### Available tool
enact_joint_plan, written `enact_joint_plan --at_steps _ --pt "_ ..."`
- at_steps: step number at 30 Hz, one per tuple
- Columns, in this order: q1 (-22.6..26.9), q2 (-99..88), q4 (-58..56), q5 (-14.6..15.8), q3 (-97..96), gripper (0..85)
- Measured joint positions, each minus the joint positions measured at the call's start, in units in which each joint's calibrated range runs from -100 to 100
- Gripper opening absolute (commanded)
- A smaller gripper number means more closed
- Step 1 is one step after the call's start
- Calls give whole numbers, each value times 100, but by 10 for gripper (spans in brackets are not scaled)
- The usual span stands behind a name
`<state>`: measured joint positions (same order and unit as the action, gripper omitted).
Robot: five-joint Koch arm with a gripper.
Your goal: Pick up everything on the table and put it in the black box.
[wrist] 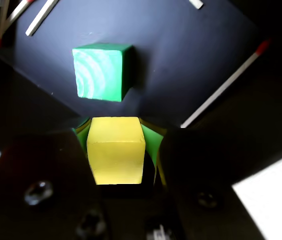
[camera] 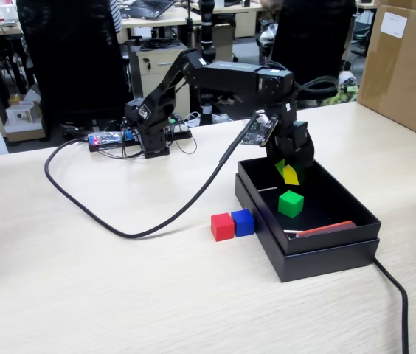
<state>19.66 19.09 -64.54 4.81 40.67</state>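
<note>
Wrist view: black box point(wrist: 191, 55) holds green cube point(wrist: 101, 72).

Black box point(camera: 319, 254): on the table point(camera: 82, 295), right of centre in the fixed view, nested in its wider lid. Inside, on the floor: green cube point(camera: 290, 203), mid-box; thin strips point(camera: 326, 228) along the near wall. Above the box's far end: gripper point(camera: 288, 171), with the yellow cube point(camera: 290, 175) between its jaws, off the floor; in the wrist view this cube point(wrist: 116, 150) sits just below the green cube point(wrist: 102, 71). Outside, at the box's left wall: blue cube point(camera: 243, 222), just beside the box; red cube point(camera: 222, 226) touching its left side. Arm base point(camera: 153, 129): behind, at far table edge. Brown carton point(camera: 407, 66): far right.
</note>
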Motion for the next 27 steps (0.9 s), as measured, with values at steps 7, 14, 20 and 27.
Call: enact_joint_plan --at_steps 7,14,20,27 --pt "-29 272 0 39 18 258" --pt "-68 350 -46 44 18 444" --pt "-166 -1256 -170 44 -511 443" --pt "-1031 -3560 -217 15 -1561 452"
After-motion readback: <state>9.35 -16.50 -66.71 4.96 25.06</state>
